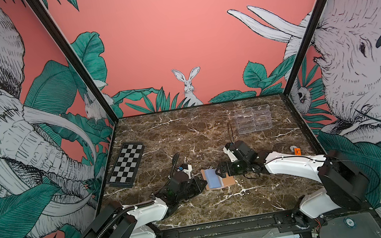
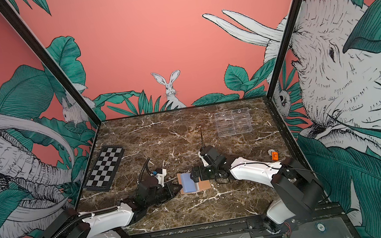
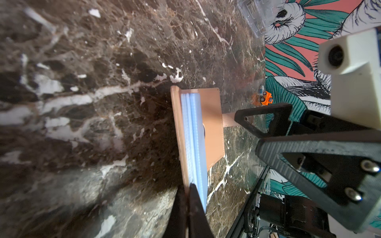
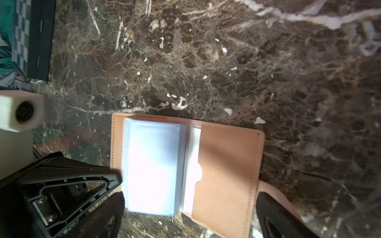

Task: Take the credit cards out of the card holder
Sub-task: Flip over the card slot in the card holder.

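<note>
Top views: card holder (image 1: 212, 179) lies open on the marble table (image 1: 186, 130), left gripper (image 1: 204, 182) at its edge, right gripper (image 1: 220, 171) above it.
Left wrist: left gripper (image 3: 188, 197) clamped tight on the card holder's (image 3: 212, 127) cover edge.
Right wrist: right gripper (image 4: 191, 197) spread wide, empty, straddling the card holder's clear sleeves (image 4: 152, 164).

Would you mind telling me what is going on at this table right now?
The card holder lies open on the marble table. The left gripper is shut on its outer edge, while the right gripper hangs wide open over the clear sleeves. No credit card is out yet.
</note>
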`<action>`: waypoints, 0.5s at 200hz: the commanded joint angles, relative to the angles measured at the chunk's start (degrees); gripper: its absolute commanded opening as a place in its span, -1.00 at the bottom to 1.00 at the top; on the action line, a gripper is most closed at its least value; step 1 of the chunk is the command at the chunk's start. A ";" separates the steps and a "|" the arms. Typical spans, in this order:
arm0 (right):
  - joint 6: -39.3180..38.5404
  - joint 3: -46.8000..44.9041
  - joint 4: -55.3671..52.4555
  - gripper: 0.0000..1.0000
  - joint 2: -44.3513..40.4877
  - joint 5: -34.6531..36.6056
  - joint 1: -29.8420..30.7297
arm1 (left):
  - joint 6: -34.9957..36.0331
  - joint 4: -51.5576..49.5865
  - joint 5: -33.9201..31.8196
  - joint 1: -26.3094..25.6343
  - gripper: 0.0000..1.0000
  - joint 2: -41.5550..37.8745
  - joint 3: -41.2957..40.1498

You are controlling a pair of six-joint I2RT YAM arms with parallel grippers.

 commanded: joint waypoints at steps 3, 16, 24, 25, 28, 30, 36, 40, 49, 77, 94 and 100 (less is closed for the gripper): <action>-1.94 3.80 -5.93 0.96 0.28 3.88 2.52 | 0.83 -0.75 -0.82 -0.12 -1.00 -1.94 1.17; -2.19 5.52 -7.23 0.96 1.22 4.98 3.75 | 0.78 -0.92 -1.22 -0.10 -1.00 -2.17 0.99; -2.26 6.68 -7.84 0.96 2.05 5.50 4.55 | 0.66 -0.84 -1.46 -0.08 -1.00 -2.22 0.90; -2.29 6.77 -7.87 0.96 2.15 5.52 4.63 | 0.70 -0.84 -1.42 -0.08 -1.00 -2.26 0.90; -2.32 6.97 -8.01 0.96 2.30 5.68 4.79 | 0.71 -0.80 -1.45 -0.12 -1.00 -2.30 0.90; -2.32 7.29 -8.14 0.96 2.60 5.85 5.00 | 0.67 -0.83 -1.42 -0.11 -1.00 -2.28 0.90; -2.25 7.85 -8.38 0.96 3.17 6.01 5.47 | 0.66 -0.69 -1.33 -0.09 -1.00 -2.26 0.90; -2.25 8.27 -8.50 0.96 3.54 6.33 5.73 | 0.65 -0.60 -1.25 -0.08 -1.00 -2.24 0.89; -2.10 9.19 -8.75 0.96 4.44 6.78 6.41 | 0.56 -0.49 -1.14 -0.07 -1.00 -2.29 0.97; -2.08 11.62 -9.46 0.96 7.27 7.46 8.15 | 0.53 -1.11 -1.55 -0.09 -1.00 -2.65 0.90; -1.91 12.13 -9.73 0.96 8.89 7.91 8.57 | 0.48 -1.03 -1.55 -0.14 -1.00 -2.74 0.79; -1.85 12.17 -9.65 0.96 9.30 8.04 8.56 | 0.49 -1.03 -1.55 -0.10 -1.00 -2.78 0.71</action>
